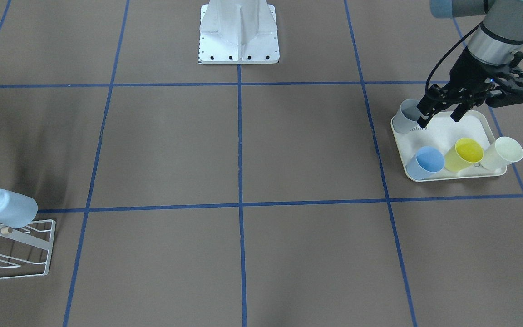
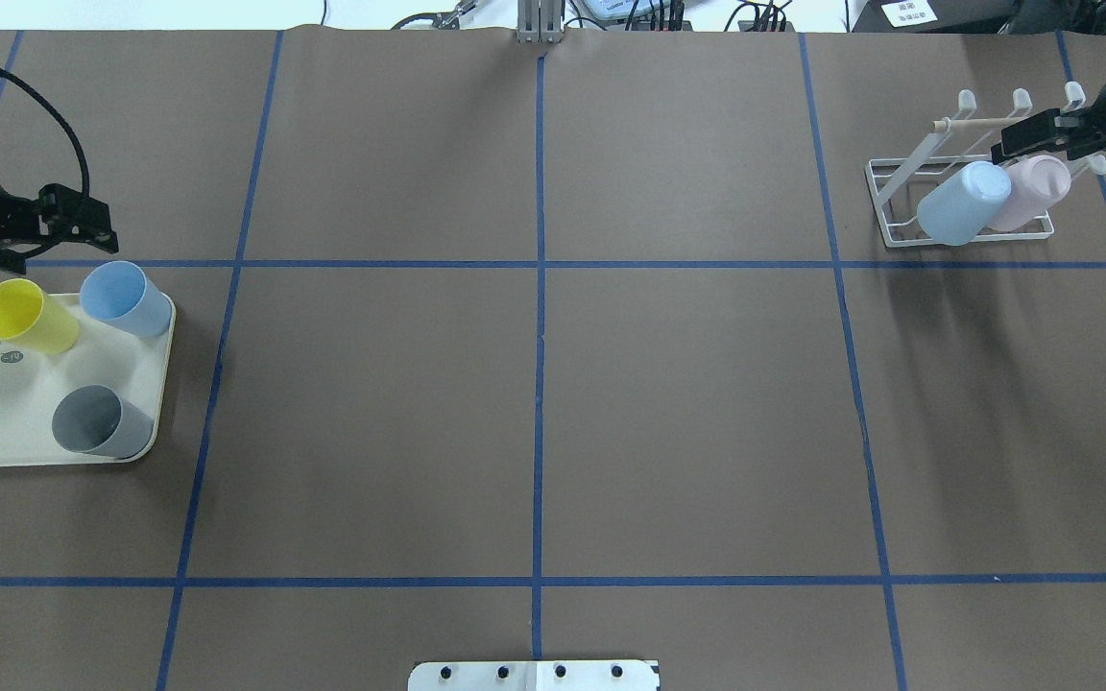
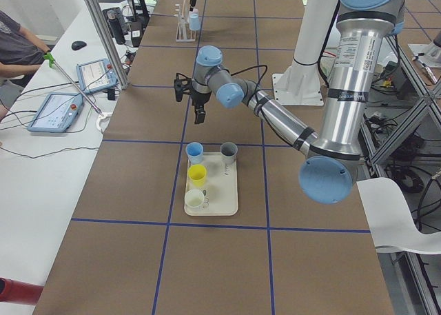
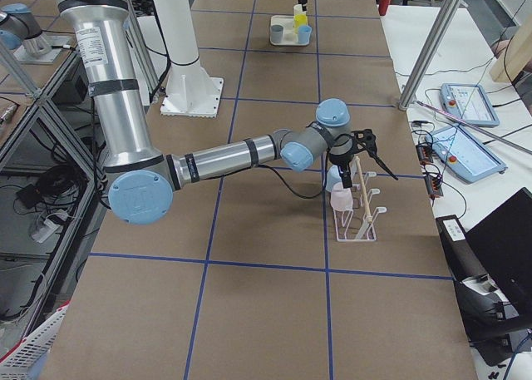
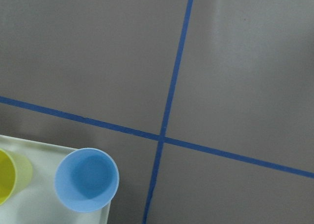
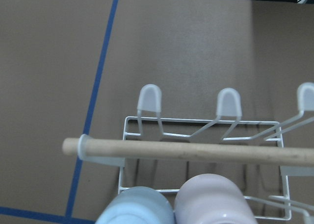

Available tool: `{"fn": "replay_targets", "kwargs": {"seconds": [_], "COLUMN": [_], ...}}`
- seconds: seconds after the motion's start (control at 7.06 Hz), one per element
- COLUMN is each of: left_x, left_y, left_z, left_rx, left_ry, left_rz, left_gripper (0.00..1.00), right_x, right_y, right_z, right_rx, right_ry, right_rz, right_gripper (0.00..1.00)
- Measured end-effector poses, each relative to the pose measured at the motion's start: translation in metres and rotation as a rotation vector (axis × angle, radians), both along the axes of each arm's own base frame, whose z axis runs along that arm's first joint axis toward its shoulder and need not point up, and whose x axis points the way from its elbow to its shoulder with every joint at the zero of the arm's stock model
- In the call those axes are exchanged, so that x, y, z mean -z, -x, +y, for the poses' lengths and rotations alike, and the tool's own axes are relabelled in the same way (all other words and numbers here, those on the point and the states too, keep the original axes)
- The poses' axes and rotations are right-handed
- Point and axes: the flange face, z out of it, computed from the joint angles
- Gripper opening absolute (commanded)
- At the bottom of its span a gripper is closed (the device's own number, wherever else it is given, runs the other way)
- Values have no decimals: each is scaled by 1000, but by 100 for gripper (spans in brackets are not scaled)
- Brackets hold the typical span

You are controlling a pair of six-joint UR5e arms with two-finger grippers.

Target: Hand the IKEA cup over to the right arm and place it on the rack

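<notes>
Two cups on rack: light-blue cup (image 2: pixel 961 203) and pink cup (image 2: pixel 1028 192), bottoms up, side by side on the rack (image 6: pixel 148 99), on the near side of its dowel (image 6: pixel 196 151).
Four cups on tray: grey cup (image 1: pixel 407 117), blue cup (image 1: pixel 426 162), yellow cup (image 1: pixel 465 153), cream cup (image 1: pixel 503 152), all mouth up on the tray (image 1: pixel 475 127).
Left gripper (image 1: pixel 440 119): fingers spread wide, holds nothing, touches nothing; hangs high over the tray's far side near blue cup.
Right gripper (image 2: pixel 1047 139): at the rack, just above pink cup; fingers spread wide.
Edges: tray at table's left end; grey cup and blue cup sit at tray corners, close to the rim; rack near the far right corner.
Room: tray and rack well apart, brown table (image 2: pixel 534 413) with blue tape grid between; three white-capped prongs (image 6: pixel 228 100) beyond the dowel stand uncovered.
</notes>
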Motion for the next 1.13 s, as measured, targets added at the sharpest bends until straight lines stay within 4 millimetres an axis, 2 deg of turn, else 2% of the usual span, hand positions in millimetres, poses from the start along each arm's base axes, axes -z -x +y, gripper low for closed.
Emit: {"fn": "replay_targets", "kwargs": {"seconds": [0.28, 0.57, 0.85, 1.13], "left_x": [-17, -36, -69, -96], "left_y": [-15, -35, -43, -52], "left_z": [32, 53, 61, 59], "left_rx": [-95, -178, -233, -265], "left_ry": [54, 28, -1, 32], "left_rz": [-139, -145, -148, -161], "left_gripper": [97, 97, 93, 86], "right_x": [20, 44, 67, 75], "right_y": [0, 0, 1, 7], "right_z": [8, 17, 27, 34], "right_rx": [6, 26, 38, 54], "right_ry": [12, 24, 39, 36], "right_rz": [-56, -84, -87, -90], "right_gripper": [99, 99, 99, 99]}}
